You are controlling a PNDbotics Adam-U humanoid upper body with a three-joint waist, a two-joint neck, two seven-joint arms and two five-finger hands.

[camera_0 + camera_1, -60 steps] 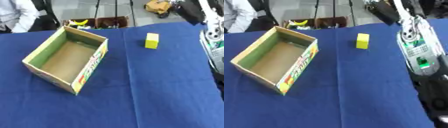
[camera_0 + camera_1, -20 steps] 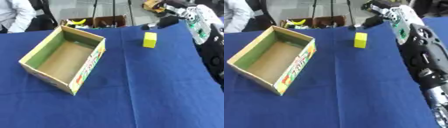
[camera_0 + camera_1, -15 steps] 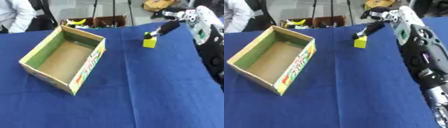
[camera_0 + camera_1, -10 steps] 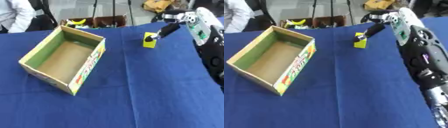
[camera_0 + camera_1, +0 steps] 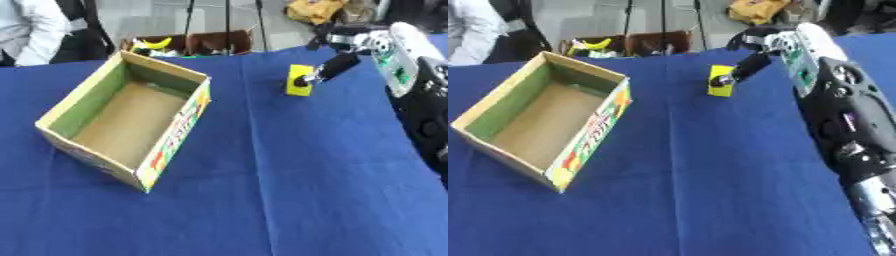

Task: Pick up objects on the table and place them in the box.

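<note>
A small yellow block (image 5: 296, 90) stands upright on the blue tablecloth (image 5: 306, 175) right of centre. My right hand (image 5: 348, 44) reaches in from the upper right. One straight dark finger (image 5: 324, 71) slants down and reaches over the block's top. The block still rests on the cloth. An open cardboard box (image 5: 179, 134) with green inner walls and a printed front sits at the left, with nothing visible inside. My left hand shows in neither view.
My right forearm (image 5: 842, 125) fills the right edge of the table. Behind the far edge stands a dark crate (image 5: 188, 44) with yellow and green items, and a yellow bundle (image 5: 315, 9) lies on the floor beyond. A person stands at the far left corner.
My right hand came in from the upper right and lowered over the block; its finger now touches the block. Box and block have not moved.
</note>
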